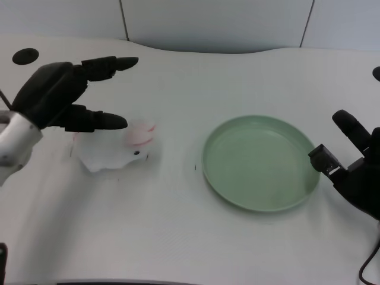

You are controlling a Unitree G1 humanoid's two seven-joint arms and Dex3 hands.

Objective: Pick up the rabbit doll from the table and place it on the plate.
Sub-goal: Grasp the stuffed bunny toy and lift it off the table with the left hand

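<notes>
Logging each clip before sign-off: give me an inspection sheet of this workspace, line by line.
Surface: white table, one small dark speck left of the plate.
Job's things: white rabbit doll lies on the table, left of the green plate; plate holds nothing.
Clutter: nothing seen.
Hands: left hand above the doll's left part, fingers spread, holding nothing; contact with the doll cannot be told. Right hand at the right edge beside the plate.
Cables: thin black cable at lower right.
Surroundings: pale panelled wall behind the table; black round spot at the table's far left.

White rabbit doll [119, 148] with pink ears lies on the table, apparently on its side; pale green plate [259, 163] sits well right, empty.
</notes>
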